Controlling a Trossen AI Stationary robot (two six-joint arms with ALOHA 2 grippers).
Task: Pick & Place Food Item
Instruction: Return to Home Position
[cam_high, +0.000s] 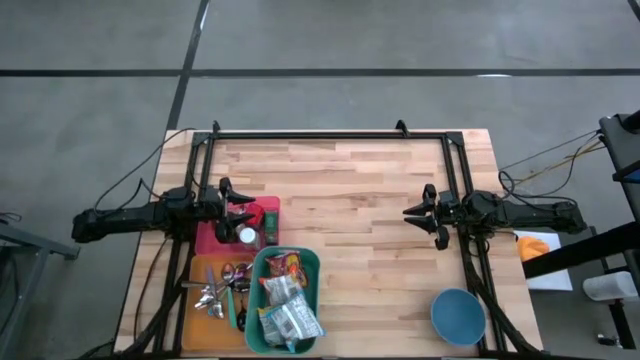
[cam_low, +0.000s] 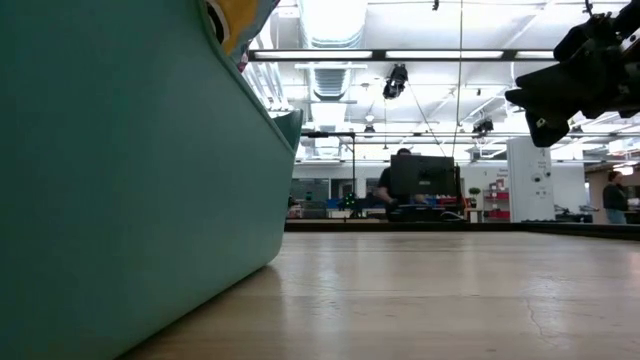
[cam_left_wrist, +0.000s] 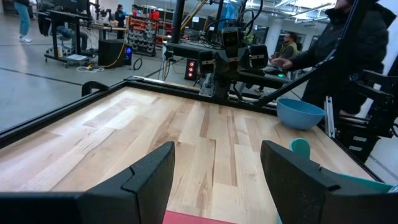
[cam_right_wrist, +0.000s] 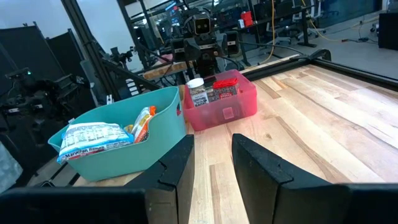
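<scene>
Seen from above, mid-left: left tool (cam_high: 243, 208), fingers spread wide, hovering over the red bin (cam_high: 210, 240). Mid-right: right tool (cam_high: 420, 214), fingers parted by a narrower gap, above bare table (cam_high: 350, 180). Lower left: spoons (cam_high: 222, 285) heaped in the orange bin (cam_high: 200, 335), right beside a teal bin (cam_high: 312, 262) of snack packets (cam_high: 290, 322). Lower right: blue bowl (cam_high: 458, 316).
</scene>
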